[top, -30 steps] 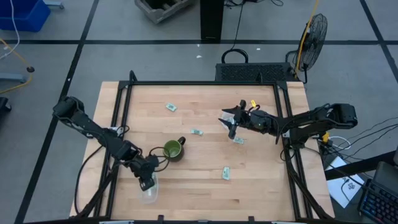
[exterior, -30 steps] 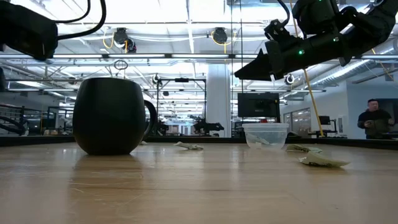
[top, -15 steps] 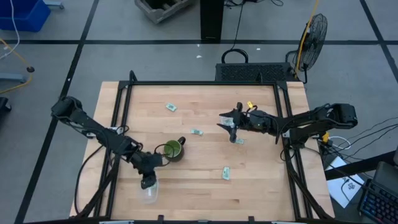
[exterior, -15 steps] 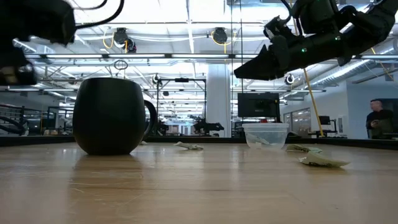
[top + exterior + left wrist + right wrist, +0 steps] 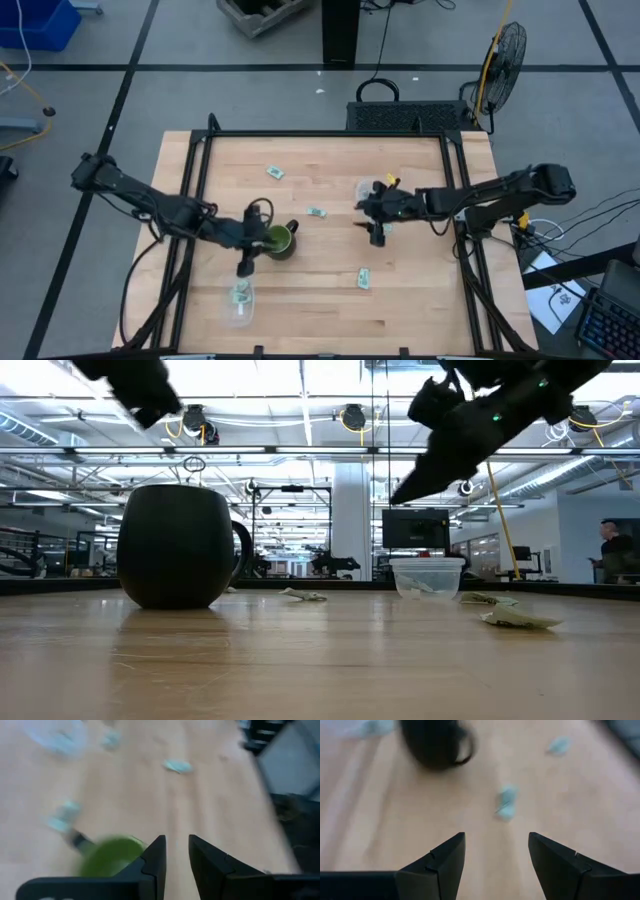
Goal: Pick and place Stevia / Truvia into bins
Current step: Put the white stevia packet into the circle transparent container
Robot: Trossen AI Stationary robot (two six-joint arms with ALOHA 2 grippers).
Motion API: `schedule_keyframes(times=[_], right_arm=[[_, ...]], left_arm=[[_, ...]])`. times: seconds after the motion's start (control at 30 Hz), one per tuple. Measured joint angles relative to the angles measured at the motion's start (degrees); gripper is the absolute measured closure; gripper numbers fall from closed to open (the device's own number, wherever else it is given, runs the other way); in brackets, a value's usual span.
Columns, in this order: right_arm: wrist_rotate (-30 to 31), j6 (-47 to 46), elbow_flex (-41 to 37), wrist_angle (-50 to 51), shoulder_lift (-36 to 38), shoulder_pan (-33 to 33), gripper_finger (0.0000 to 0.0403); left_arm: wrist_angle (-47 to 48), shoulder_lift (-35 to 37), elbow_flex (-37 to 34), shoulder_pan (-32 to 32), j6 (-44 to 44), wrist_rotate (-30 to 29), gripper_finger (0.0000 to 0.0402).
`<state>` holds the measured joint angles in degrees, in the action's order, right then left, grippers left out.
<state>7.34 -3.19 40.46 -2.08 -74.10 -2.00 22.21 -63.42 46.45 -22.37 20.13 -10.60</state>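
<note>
Pale green sachets lie flat on the table [image 5: 274, 172], [image 5: 316, 212], [image 5: 364, 279]; another sachet [image 5: 240, 293] rests inside the clear cup [image 5: 240, 308] by the near edge. A second clear cup [image 5: 364, 188] stands farther right, seen as cup [image 5: 427, 577] in the low view. My left gripper [image 5: 245, 267] hovers beside the dark green mug [image 5: 277, 240], open by a narrow gap [image 5: 176, 855]. My right gripper [image 5: 377, 237] points down at the table, half open [image 5: 496, 852], with a sachet [image 5: 506, 802] ahead of its fingers. Both touch nothing.
The green mug [image 5: 180, 545] stands left of centre, handle toward the far right. A black frame rail [image 5: 200, 170] runs along the table's left, far and right sides. A person [image 5: 615, 550] stands far behind the table. A sachet lies between the mug and the near right corner.
My left gripper has risen from over the near clear cup and swung toward the far edge and right, ending beside the mug; a sachet now shows in that cup. My right gripper has moved toward the near edge and tipped its fingers downward.
</note>
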Motion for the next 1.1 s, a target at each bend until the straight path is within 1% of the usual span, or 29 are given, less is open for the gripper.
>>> schedule_keyframes(times=[0.1, 0.17, 0.23, 0.3, 0.37, 0.43, 0.53, 0.63, 0.7, 0.87, 1.1], right_arm=[[-3.09, -4.01, 0.07, 5.37, 0.56, -2.72, 0.0193], [-2.81, -7.5, 0.1, 10.03, 0.79, -4.53, 0.0193], [-1.15, -11.03, 0.08, 15.28, 1.21, -6.05, 0.0193], [1.69, -14.58, 0.1, 20.47, 1.2, -7.1, 0.0193], [4.91, -18.96, -0.01, 26.2, 1.1, -7.99, 0.0193], [8.19, -22.52, -0.78, 27.68, 0.62, -8.52, 0.0193], [12.81, -24.49, -4.4, 26.43, 0.5, -9.47, 0.0193], [15.41, -24.54, -7.31, 22.83, 0.5, -10.43, 0.0193], [16.8, -24.54, -8.14, 22.72, 0.67, -10.59, 0.0193], [16.71, -24.65, -9.9, 21.04, 0.74, -9.98, 0.0193], [14.8, -26.49, -17.07, 9.37, 0.87, -9.86, 0.0193]], left_arm=[[-0.84, 0.15, 1.01, 0.95, -5.18, -8.15, 0.0314], [-3.41, 0.15, 1.03, 1.79, -6.67, -13.45, 0.0314], [-6.56, 0.15, 1.03, 2.86, -7.83, -17.64, 0.0314], [-9.01, 0.15, 1.03, 4.12, -9.44, -19.92, 0.0314], [-10.95, 0.15, 1.03, 5.24, -10.05, -20.96, 0.0314], [-11.99, 0.15, 1.03, 6.33, -9.94, -20.96, 0.0314], [-11.97, 0.13, 1.03, 7.46, -9.58, -20.56, 0.0314], [-11.19, 0.13, 1.03, 8.26, -9.59, -20.51, 0.0314], [-11.2, 0.11, 1.03, 8.59, -10.08, -20.49, 0.0314], [-11.22, 0.11, 1.03, 9.36, -12.78, -20.45, 0.0314], [-11.27, 0.11, 1.03, 9.99, -12.33, -20.45, 0.0314]])
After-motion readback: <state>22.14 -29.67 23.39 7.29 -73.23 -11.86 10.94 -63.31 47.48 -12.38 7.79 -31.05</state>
